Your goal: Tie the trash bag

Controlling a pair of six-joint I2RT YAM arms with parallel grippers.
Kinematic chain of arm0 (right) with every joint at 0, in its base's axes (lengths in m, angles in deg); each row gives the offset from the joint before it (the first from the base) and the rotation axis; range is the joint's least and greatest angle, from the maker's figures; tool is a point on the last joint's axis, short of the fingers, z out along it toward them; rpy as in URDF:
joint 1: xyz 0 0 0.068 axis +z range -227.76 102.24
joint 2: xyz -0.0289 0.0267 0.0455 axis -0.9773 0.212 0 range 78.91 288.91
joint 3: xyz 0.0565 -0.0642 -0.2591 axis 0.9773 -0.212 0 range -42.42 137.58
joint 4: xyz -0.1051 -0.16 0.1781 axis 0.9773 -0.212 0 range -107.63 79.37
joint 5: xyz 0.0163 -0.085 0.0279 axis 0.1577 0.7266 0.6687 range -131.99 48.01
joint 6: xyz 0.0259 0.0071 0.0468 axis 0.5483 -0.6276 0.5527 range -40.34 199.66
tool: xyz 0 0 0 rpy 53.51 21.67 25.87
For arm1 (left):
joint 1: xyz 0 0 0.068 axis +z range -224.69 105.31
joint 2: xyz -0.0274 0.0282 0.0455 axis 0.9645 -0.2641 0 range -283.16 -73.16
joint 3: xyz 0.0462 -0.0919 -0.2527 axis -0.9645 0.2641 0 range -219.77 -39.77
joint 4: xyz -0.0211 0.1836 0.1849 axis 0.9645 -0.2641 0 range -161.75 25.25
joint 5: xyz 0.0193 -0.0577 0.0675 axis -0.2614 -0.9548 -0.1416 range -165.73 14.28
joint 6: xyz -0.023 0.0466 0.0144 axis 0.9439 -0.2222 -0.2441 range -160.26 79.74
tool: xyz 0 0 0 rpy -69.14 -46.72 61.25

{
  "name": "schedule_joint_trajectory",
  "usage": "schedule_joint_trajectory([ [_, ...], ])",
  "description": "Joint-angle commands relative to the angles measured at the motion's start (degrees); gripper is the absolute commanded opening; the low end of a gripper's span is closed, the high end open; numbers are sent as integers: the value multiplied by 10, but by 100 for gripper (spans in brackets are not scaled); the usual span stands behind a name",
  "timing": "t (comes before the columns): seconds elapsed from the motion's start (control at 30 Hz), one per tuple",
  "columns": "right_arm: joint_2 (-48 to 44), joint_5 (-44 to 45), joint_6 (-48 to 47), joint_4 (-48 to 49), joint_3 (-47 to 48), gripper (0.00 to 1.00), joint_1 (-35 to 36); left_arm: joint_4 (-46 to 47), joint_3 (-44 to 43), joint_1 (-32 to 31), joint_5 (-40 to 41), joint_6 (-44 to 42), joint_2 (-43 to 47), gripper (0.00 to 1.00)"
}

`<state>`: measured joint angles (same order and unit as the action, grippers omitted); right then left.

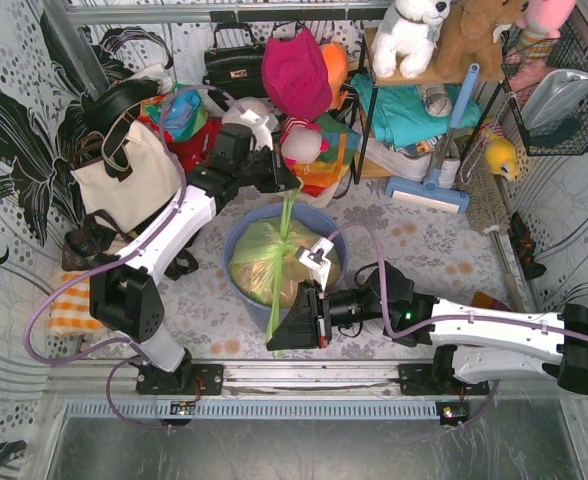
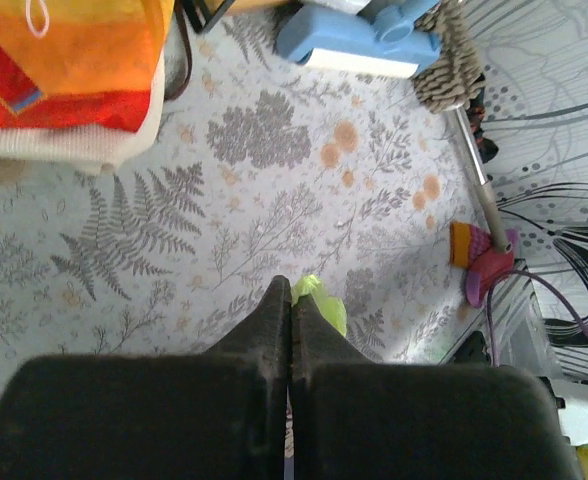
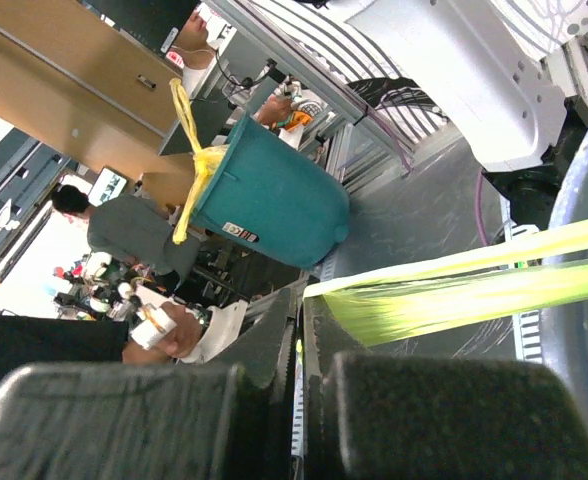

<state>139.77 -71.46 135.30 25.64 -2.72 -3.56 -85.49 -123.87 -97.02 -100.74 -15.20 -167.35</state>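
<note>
The trash bag [image 1: 257, 262], light-green film with tan paper showing through, sits inside a round blue bin [image 1: 234, 282] at the table's middle. Two stretched strips of its rim run in a line across the bin. My left gripper [image 1: 291, 186] is behind the bin, shut on the far strip; in the left wrist view a tuft of green film [image 2: 321, 302] pokes out beside the closed left gripper [image 2: 292, 292]. My right gripper [image 1: 275, 338] is at the bin's near side, shut on the near strip [image 3: 474, 292], which comes taut out of the closed right gripper [image 3: 310, 300].
A white tote [image 1: 124, 182] with black straps stands behind the left arm. Bags and plush toys [image 1: 304, 75] crowd the back. A blue floor sweeper [image 1: 432, 188] leans at back right, and a wire basket [image 1: 559, 95] hangs on the right wall.
</note>
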Motion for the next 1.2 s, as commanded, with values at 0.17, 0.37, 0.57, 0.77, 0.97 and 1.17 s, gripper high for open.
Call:
schedule_joint_trajectory([
  [0.17,-47,-76,-84,-116,141,0,72,168,-30,44,105,-14,33,0],
  [0.37,-27,193,-264,-322,320,0,72,190,-81,42,4,48,75,0],
  [0.57,12,423,-400,-347,431,0,63,275,-67,36,-73,141,114,0],
  [0.77,47,507,-479,-323,496,0,58,335,-65,3,-133,198,138,0],
  [0.97,85,522,-525,-339,569,0,56,331,-88,-35,-146,205,142,0],
  [1.17,93,559,-549,-356,580,3,54,272,-101,-38,-137,164,146,2],
])
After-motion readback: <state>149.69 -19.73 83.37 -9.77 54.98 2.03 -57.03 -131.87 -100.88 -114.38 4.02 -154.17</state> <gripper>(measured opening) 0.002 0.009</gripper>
